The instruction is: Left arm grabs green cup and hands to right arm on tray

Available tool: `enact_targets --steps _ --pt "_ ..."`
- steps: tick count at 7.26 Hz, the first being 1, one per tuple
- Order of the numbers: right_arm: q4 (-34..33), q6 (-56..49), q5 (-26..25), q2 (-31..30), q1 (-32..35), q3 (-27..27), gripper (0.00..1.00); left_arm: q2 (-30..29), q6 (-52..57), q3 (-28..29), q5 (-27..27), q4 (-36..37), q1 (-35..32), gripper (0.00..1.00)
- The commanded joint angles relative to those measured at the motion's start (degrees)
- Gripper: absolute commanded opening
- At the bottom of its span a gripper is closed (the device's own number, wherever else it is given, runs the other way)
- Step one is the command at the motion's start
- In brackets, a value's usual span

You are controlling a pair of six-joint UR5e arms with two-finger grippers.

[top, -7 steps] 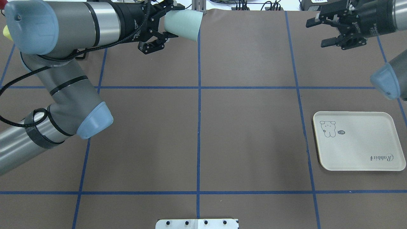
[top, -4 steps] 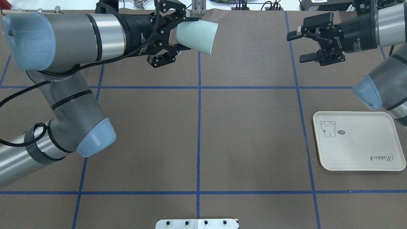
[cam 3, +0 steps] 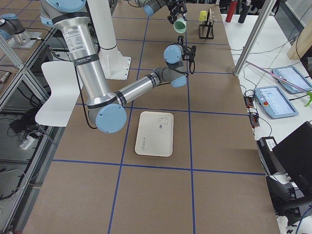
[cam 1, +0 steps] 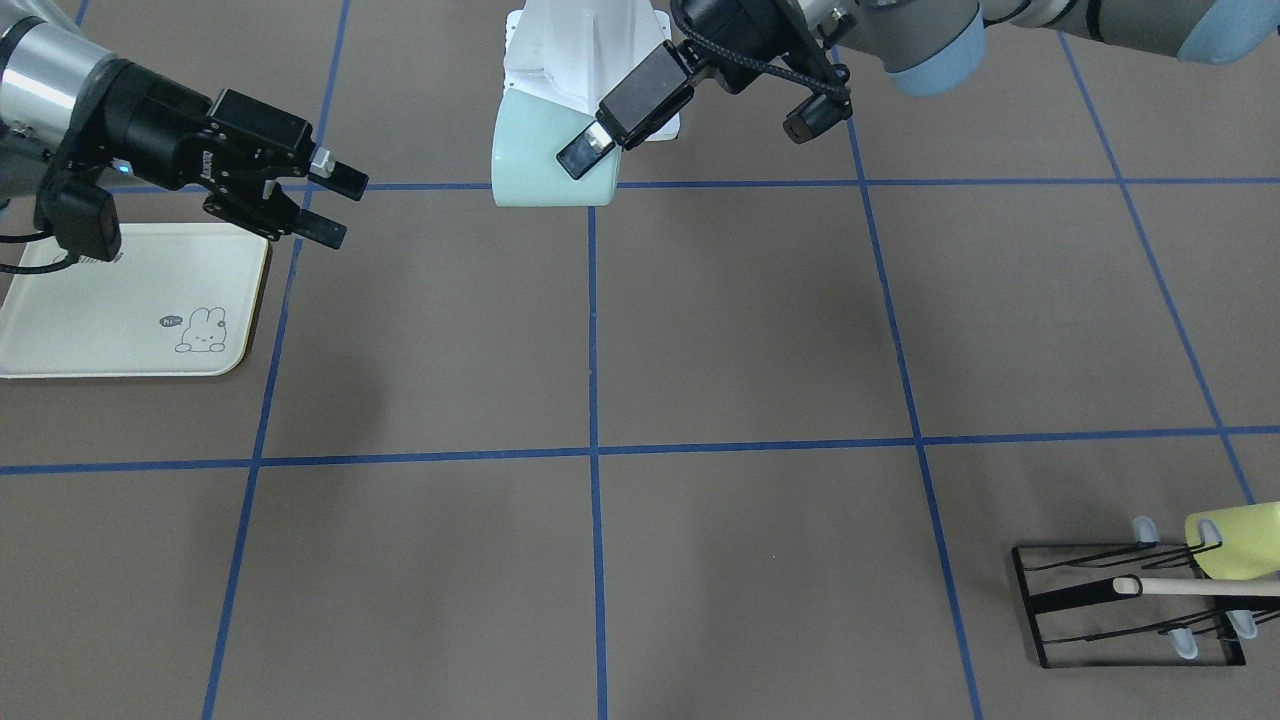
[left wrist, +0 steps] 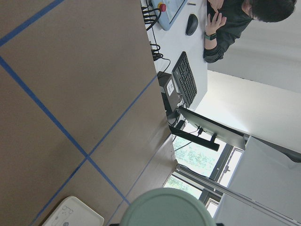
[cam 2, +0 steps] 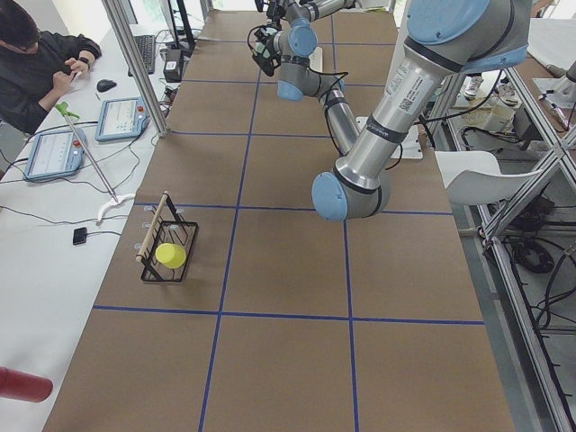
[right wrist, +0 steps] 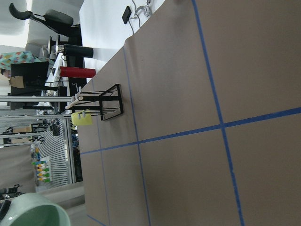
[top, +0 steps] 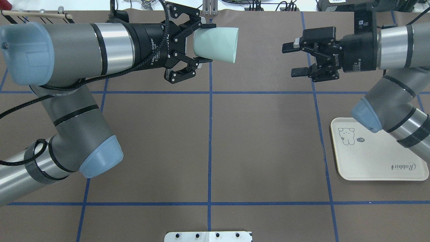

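Observation:
My left gripper (top: 203,43) is shut on the base end of the pale mint-green cup (top: 221,45) and holds it on its side above the table's far middle, mouth toward the right arm. The cup also shows in the front view (cam 1: 535,165), under the left gripper (cam 1: 575,150). My right gripper (top: 292,59) is open and empty, level with the cup and a clear gap to its right; it shows in the front view too (cam 1: 340,208). The cream tray (top: 379,161) lies flat at the right, partly under the right arm's elbow. The cup's rim shows in the right wrist view (right wrist: 33,212).
A black wire rack (cam 1: 1130,600) with a yellow-green cup (cam 1: 1235,540) and a wooden dowel stands at the far left corner. A white mounting plate (top: 208,236) sits at the near edge. An operator (cam 2: 36,63) sits beyond the table's far side.
My left gripper carried the cup right and slightly nearer, levelling it. My right gripper moved left toward the cup, still open. The gap between them shrank.

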Motion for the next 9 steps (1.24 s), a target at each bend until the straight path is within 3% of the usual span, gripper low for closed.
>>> enact_targets --steps 1,4,5,9 --pt "3.7 0.8 -8.3 1.5 -6.9 0.0 0.99 0.7 -5.1 0.1 -0.1 0.1 -0.1 0.44" --pt "4.2 -0.3 -9.1 2.8 -7.2 0.1 0.99 3.8 -8.4 0.3 -0.7 0.1 -0.1 0.44" --pt "4.2 -1.6 -10.7 2.9 -7.2 0.0 0.99 4.2 -9.8 0.6 -3.5 0.1 -0.1 0.44" --pt "4.1 -5.2 -12.1 3.0 -7.4 -0.5 0.98 3.9 -14.6 0.0 -6.2 0.1 -0.2 0.44"
